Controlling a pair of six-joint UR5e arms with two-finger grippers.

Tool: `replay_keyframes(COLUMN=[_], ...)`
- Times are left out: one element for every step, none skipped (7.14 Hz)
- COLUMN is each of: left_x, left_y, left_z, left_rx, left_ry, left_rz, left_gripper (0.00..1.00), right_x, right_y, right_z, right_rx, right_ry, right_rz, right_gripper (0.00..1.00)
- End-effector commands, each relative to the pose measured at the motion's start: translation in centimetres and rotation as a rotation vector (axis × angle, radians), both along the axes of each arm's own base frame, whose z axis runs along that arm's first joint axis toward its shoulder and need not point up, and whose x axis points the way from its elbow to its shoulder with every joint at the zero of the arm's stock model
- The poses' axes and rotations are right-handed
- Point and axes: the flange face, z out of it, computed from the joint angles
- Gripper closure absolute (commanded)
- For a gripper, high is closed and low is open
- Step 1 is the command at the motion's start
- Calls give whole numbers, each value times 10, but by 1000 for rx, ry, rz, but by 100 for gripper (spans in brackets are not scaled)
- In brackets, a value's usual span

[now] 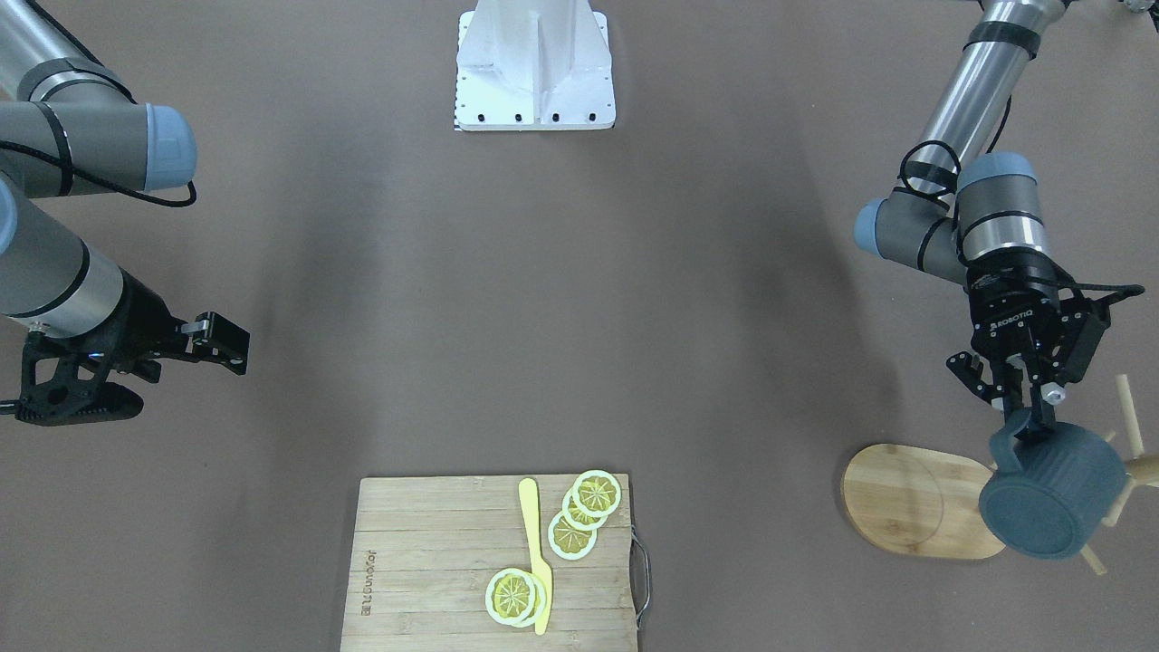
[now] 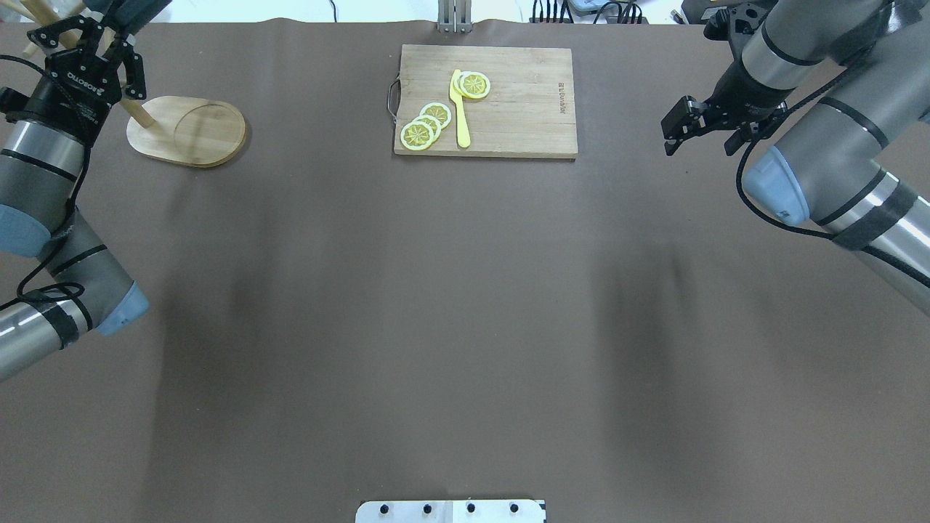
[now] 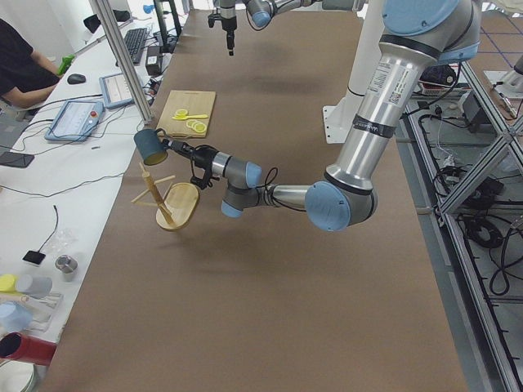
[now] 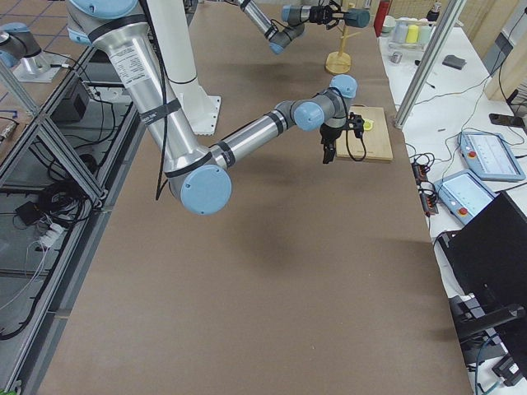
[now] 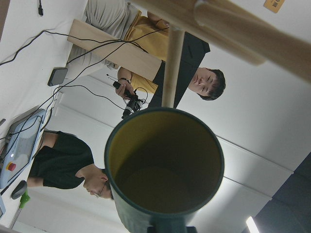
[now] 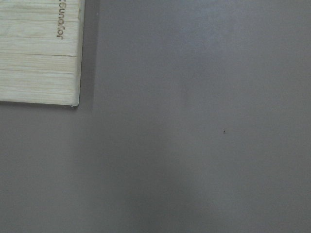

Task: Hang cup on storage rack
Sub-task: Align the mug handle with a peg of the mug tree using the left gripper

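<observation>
Now gripping the cup (image 1: 1055,498) by its handle with left gripper (image 1: 1028,403), jaws closed on it. Held tipped sideways above the storage rack (image 1: 914,498) base, right beside the pegs. Right gripper (image 1: 81,400) wide open; parked well apart from cutting board (image 1: 435,543).

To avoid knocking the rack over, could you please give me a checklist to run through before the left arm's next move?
1. Grip of the left hand on the cup, shut on its handle: ok.
2. Lift of the cup off the table: ok.
3. Threading of the handle onto a peg: not ok.
4. Upright storage rack, base flat: ok.
5. Distance of the right hand from the storage rack: ok, far.
</observation>
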Motion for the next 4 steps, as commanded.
replay_keyframes(left_x=[15,16,18,18], left_y=[6,5,3,-1], left_z=[-4,-5,-9,-13], left_rx=[-12,-11,-17,-23], left_ry=[12,14,7,3], left_rz=[-12,-11,-13,-17], left_gripper=[100,100,100,100], right_x=[0,-1,-1,-1], right_y=[1,1,1,2], right_z=[-1,-1,-2,-3], right_rx=[1,1,2,5], right_ry=[-1,-1,-2,-4], right_rz=[-1,-3,-2,-2], right_gripper=[0,0,0,0])
